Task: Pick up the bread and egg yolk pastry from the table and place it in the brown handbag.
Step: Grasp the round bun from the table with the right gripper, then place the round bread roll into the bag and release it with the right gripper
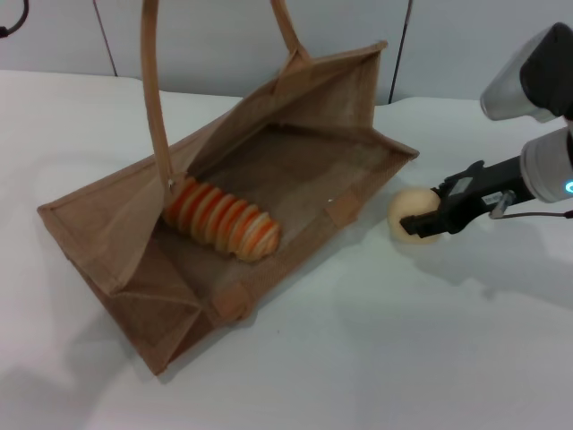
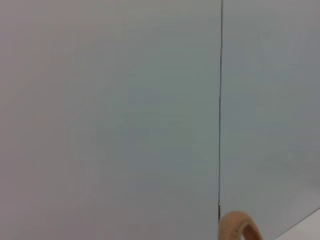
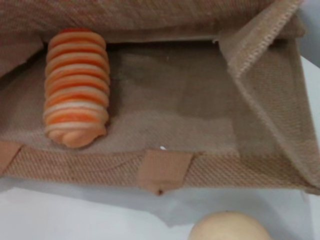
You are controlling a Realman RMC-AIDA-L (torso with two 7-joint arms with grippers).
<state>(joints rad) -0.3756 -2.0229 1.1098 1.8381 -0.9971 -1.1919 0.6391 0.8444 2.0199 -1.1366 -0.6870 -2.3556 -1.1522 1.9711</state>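
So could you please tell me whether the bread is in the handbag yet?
In. The bread lies inside the open brown handbag; the egg yolk pastry is outside on the table, at the right claw.

R arm (image 1: 537,81) silver-grey w/ black joint, cyan LED, black pincer (image 1: 430,218), thin cable

white table (image 1: 358,358), pale grey wall panels (image 1: 224,45)

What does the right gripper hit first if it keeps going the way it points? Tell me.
The pastry: the right gripper is already at it. Beyond lies the handbag rim, though depth is uncertain.
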